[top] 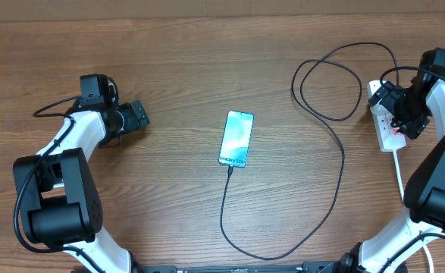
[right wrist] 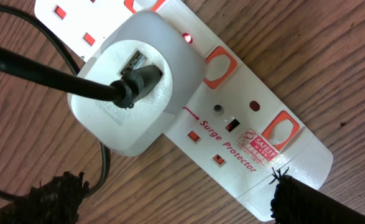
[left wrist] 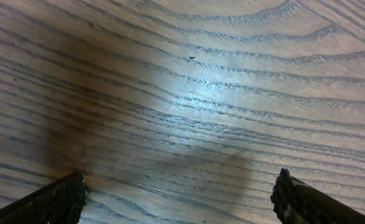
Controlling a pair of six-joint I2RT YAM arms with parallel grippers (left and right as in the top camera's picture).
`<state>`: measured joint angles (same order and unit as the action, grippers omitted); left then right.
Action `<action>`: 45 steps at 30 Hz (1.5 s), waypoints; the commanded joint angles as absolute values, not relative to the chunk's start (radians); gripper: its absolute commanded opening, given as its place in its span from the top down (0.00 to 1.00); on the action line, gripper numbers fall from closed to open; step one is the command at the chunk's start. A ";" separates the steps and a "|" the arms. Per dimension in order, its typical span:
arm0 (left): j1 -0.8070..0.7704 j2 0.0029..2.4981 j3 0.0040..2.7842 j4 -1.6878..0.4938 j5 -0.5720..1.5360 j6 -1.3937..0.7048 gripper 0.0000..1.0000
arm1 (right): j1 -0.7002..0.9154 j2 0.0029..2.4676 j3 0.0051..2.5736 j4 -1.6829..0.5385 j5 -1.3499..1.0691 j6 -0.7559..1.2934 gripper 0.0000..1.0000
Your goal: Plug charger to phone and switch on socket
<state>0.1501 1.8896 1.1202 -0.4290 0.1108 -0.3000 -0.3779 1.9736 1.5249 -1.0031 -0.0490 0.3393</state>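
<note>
The phone (top: 236,139) lies mid-table with its light-blue screen lit. The black charger cable (top: 336,152) runs from the phone's near end, loops right and up, and ends at the socket. The socket (top: 385,125) is a white power strip at the far right. In the right wrist view the socket (right wrist: 250,134) carries a white adapter (right wrist: 135,93) with the black cable's plug (right wrist: 135,81) in it, and a small red light (right wrist: 186,38) glows. My right gripper (right wrist: 176,193) is open just above the strip. My left gripper (left wrist: 179,193) is open over bare wood, far left of the phone.
The strip's white cord (top: 399,171) runs down toward the front along the right arm's base. Several red switches (right wrist: 280,129) line the strip's edge. The cable loops (top: 328,83) lie on the wood between phone and socket.
</note>
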 commanded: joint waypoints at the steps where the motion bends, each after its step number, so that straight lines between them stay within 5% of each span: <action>1: 0.148 1.960 1.078 -0.451 0.094 -0.303 0.01 | -0.380 1.954 1.526 -0.997 -0.054 0.335 0.00; 45: 0.143 1.613 1.078 -0.451 0.094 -0.303 0.00 | -0.380 1.954 1.526 -0.997 -0.054 0.335 0.00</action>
